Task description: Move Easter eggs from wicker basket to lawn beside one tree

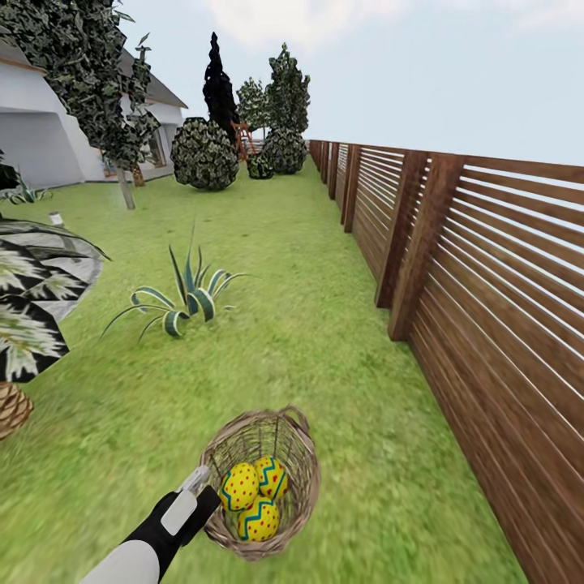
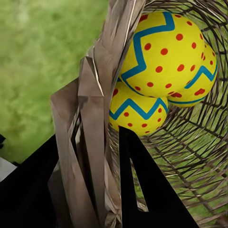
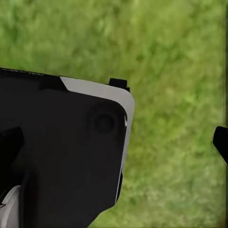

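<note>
The wicker basket [image 1: 261,478] is held up over the lawn [image 1: 308,324] near the bottom of the head view, its mouth facing me. All three Easter eggs [image 1: 239,485] [image 1: 272,477] [image 1: 259,519] lie inside, yellow with red dots and blue zigzags. My left gripper [image 1: 197,480] is shut on the basket's rim, and the left wrist view shows one finger on each side of the woven wall [image 2: 90,137], with the eggs [image 2: 161,52] just beyond. A pale-trunked tree [image 1: 126,188] stands far off at the left. My right gripper [image 3: 115,142] hangs open over grass, empty.
A brown slatted fence [image 1: 487,284] runs along the right side. A spiky striped plant [image 1: 186,302] grows ahead on the left, near the grey patio [image 1: 49,268] and a scaly palm trunk [image 1: 12,410]. Rounded bushes [image 1: 203,154] and a white house [image 1: 40,138] stand far back.
</note>
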Robot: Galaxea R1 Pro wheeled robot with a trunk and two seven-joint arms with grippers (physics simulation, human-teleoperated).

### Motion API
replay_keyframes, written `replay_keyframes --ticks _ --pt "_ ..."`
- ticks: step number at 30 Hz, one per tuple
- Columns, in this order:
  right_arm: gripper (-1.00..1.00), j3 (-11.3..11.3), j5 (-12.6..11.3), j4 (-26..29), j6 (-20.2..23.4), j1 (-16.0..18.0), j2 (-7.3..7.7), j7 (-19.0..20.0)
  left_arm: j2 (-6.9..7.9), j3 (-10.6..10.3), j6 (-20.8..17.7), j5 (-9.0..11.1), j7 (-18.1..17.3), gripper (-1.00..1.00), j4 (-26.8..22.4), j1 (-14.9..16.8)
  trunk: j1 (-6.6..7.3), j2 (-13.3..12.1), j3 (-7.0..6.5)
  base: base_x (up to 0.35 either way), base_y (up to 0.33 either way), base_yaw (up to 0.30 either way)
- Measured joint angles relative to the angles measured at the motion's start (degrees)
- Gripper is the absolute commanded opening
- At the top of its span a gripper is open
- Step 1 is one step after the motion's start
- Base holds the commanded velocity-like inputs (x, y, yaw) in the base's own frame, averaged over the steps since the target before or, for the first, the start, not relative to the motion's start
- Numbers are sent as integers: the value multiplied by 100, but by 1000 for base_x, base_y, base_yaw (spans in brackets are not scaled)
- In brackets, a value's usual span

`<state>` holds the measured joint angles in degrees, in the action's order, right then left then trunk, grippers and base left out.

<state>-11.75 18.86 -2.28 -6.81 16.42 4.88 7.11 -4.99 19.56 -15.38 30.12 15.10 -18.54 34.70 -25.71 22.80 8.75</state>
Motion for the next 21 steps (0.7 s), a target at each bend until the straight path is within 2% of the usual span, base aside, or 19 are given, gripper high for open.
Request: replay_keyframes --ticks 7,13,21 --pt "100 1 15 -1 0 0 0 -6 0 -1 0 14 0 -100 3 -1 0 -1 -23 328 -106 17" --pt "100 1 16 -2 0 1 0 -8 1 5 -1 14 0 -100 1 -1 0 -1 -24 328 -106 231" --pt "100 1 16 -1 0 0 0 -9 1 3 -1 13 0 -100 3 -1 0 0 -23 328 -106 11"
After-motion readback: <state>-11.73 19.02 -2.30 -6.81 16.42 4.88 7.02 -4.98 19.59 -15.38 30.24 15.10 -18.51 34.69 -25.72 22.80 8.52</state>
